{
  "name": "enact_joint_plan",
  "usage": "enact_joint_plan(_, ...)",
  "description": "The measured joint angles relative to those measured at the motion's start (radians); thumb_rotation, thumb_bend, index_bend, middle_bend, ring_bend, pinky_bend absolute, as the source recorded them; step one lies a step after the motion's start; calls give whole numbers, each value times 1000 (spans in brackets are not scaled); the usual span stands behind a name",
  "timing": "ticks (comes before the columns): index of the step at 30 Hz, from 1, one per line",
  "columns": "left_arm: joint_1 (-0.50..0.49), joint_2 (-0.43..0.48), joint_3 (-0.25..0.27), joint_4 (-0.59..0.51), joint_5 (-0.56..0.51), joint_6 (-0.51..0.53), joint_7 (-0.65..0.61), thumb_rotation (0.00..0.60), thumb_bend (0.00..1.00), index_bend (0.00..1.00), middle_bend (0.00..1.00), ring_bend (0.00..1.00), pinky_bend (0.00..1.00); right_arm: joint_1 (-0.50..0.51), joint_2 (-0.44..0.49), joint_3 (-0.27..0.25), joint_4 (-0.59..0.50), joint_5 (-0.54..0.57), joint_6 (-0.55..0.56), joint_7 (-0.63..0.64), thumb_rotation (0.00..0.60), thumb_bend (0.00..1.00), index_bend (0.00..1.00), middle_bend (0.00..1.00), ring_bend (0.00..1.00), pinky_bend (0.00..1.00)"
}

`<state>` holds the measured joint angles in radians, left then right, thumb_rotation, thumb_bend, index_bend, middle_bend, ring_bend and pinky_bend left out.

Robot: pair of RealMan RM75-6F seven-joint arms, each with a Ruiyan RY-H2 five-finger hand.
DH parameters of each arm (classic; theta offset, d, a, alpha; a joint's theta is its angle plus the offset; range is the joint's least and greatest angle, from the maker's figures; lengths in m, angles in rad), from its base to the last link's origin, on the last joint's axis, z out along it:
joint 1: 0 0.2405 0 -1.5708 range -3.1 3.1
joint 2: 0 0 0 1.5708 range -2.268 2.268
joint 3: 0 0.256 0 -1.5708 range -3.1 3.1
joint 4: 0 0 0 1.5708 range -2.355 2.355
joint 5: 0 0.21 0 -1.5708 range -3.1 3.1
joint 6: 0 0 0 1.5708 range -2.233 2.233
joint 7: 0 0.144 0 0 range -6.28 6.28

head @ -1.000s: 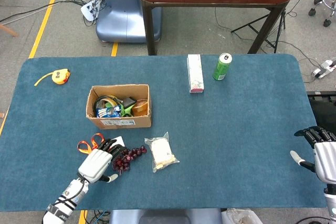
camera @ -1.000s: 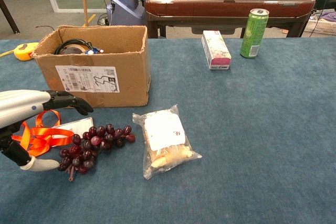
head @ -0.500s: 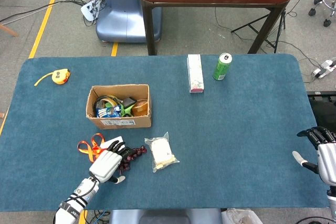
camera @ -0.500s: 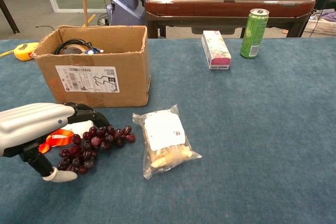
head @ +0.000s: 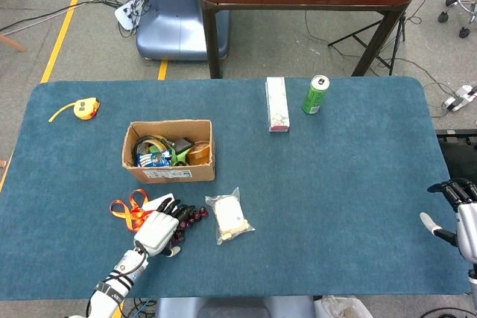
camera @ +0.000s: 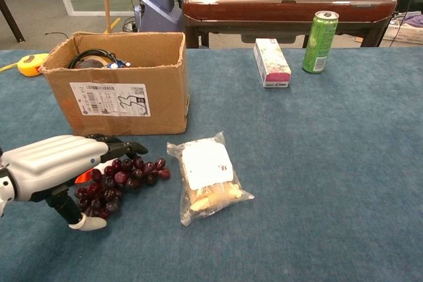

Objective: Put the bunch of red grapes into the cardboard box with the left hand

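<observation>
The left hand [camera: 56,163] lies over the bunch of red grapes [camera: 125,175] on the counter [head: 335,184], fingers spread apart above it, thumb beside it, nothing gripped. The cardboard box [camera: 122,84] stands at twelve o'clock from the grapes. The right hand [head: 460,210] hovers open by the counter's edge.

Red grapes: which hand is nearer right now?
Left. The left hand is over the red grapes, its fingers reaching across the bunch. The right hand hovers by the table's far right edge, well away.
</observation>
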<state>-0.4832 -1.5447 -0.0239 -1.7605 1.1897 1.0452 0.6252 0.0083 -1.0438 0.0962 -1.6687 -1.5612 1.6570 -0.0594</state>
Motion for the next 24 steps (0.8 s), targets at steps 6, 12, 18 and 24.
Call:
enact_joint_plan(6,-5,-17,3,19,-13,22,22,600,153,221,189,49,21,-3,3,1,-2,-5,6,9,600,153,431,431,285,413)
enact_joint_plan(12,-18,-26,3,34,-45,17,42,600,153,276,252,51,21,-5,5,2,-3,-7,7,10,600,153,431,431,285,413)
enact_joint_plan(18,-36,-36,2,54,-70,14,63,600,153,282,291,57,21,-7,7,3,-6,-8,10,12,600,153,431,431,285,413)
enact_joint_plan(24,-35,-52,-2,71,-66,39,42,600,152,369,411,103,21,-8,7,4,-6,-9,10,14,600,153,431,431,285,413)
